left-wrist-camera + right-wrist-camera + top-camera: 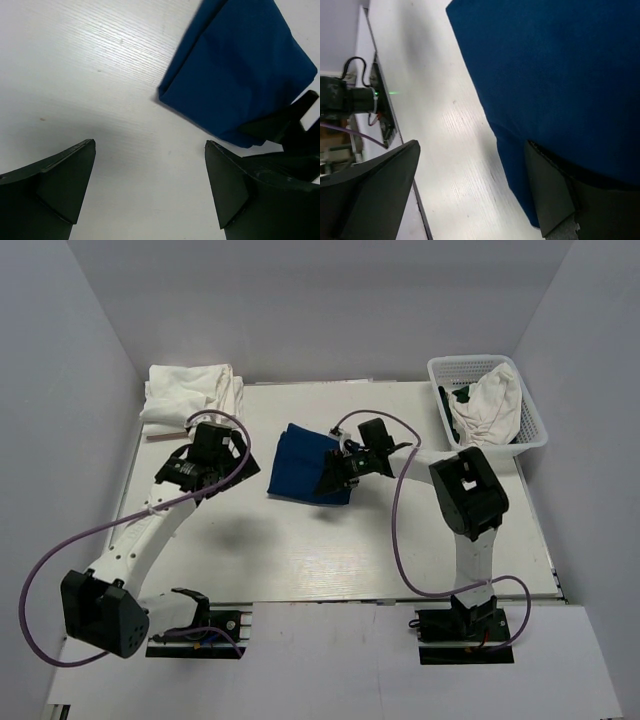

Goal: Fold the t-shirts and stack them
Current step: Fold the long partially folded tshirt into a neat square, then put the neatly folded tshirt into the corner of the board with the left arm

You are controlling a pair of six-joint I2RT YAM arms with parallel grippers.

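Right end effector (335, 473) hangs open over the folded navy t-shirt (297, 462); left end effector (150, 150) is open beside it. Likely limp, light cloth, best pinched at an edge.

Bright, diffuse overhead light is flooding the white wood-grain tabletop (330, 560), laying soft grey shadows near its middle. Up close its grain is showing crisp; the dark navy cloth tee (560, 75) is looking featureless.

Looking like a robotics lab: grey panels (320, 300) are boxing in a white table (300, 550) bearing bolted arms (150, 530)
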